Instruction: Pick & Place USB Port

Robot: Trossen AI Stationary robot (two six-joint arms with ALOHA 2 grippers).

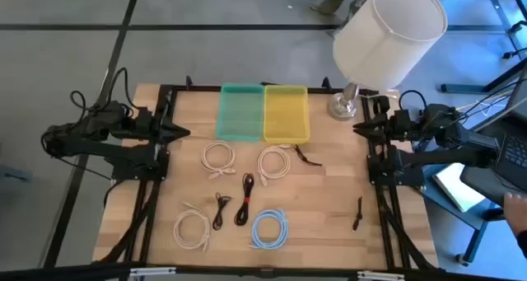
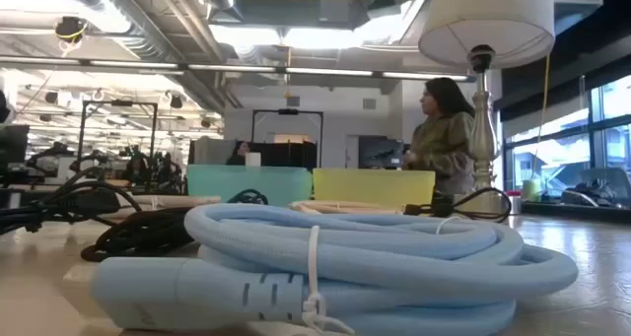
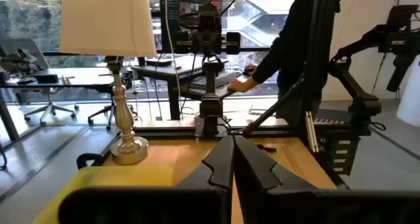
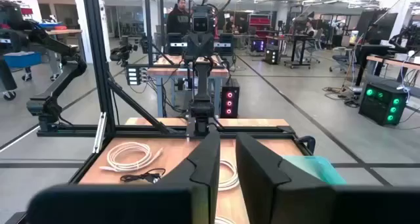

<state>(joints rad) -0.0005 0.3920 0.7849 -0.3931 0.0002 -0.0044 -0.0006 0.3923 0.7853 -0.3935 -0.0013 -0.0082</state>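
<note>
Left gripper (image 1: 183,133) closed, empty, parked at table's left edge; right gripper (image 1: 360,129) slightly parted, empty, parked opposite; blue cable (image 1: 269,229) lay coiled, tied, near front.

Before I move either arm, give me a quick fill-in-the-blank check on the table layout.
1. The yellow bin sits directly beside the ____ bin.
2. Nearest the low camera lies the coiled ____ cable.
3. The lamp stands by the ____ gripper.
4. The left gripper is holding ____.

Missing words: teal; light blue; right; nothing
</note>
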